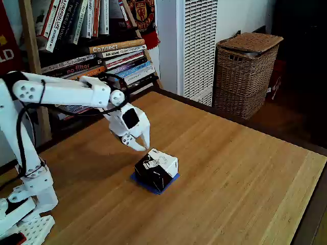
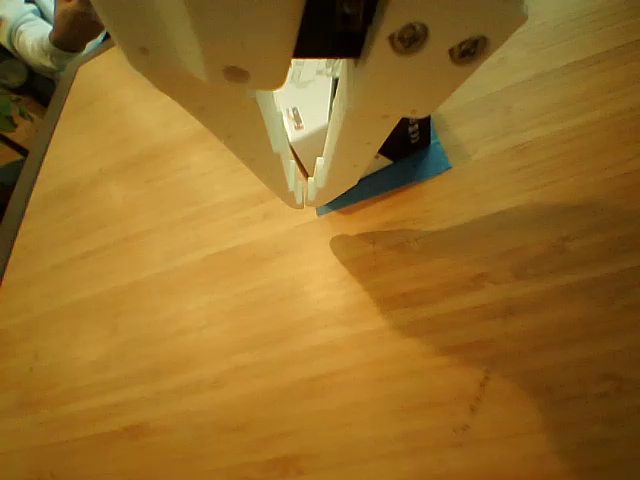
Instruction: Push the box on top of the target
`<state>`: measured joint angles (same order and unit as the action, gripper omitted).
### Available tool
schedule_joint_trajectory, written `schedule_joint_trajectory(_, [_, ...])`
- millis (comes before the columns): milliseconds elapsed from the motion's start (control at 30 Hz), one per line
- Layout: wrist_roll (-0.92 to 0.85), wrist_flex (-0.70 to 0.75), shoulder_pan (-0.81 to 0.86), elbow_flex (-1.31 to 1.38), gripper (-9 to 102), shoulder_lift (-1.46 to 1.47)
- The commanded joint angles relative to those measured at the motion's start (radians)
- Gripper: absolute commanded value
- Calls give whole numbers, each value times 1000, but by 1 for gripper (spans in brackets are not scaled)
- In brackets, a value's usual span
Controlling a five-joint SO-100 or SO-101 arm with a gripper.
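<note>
The box (image 1: 156, 169), a small cube with black sides and a white labelled top, sits on the blue tape target (image 1: 153, 185), whose edges peek out at the box's front and right. My white gripper (image 1: 141, 147) hangs just left of and behind the box's top corner, fingers pressed together with nothing between them. In the other view the shut gripper (image 2: 305, 195) points down at the wood, with the box (image 2: 312, 110) partly hidden behind the fingers and a corner of the blue target (image 2: 385, 182) showing beside them.
The wooden table (image 1: 230, 178) stretches to the right and front of the box. A wicker basket (image 1: 245, 71) stands beyond the far edge, beside a white heater (image 1: 196, 46) and a bookshelf (image 1: 102, 41). My arm's base (image 1: 25, 204) sits at the left.
</note>
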<state>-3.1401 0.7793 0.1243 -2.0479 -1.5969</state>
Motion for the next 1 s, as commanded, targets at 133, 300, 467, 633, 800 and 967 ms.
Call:
schedule_joint_trajectory(133, [-12, -12, 29, 51, 0, 3])
schedule_joint_trajectory(300, [-26, -18, 48, 66, 0, 14])
schedule_joint_trajectory(467, [-26, -25, 52, 77, 0, 20])
schedule_joint_trajectory(633, [-20, -21, 48, 74, 0, 17])
schedule_joint_trajectory(800, [-15, -17, 44, 83, 0, 15])
schedule_joint_trajectory(967, [-6, -21, 43, 84, 0, 25])
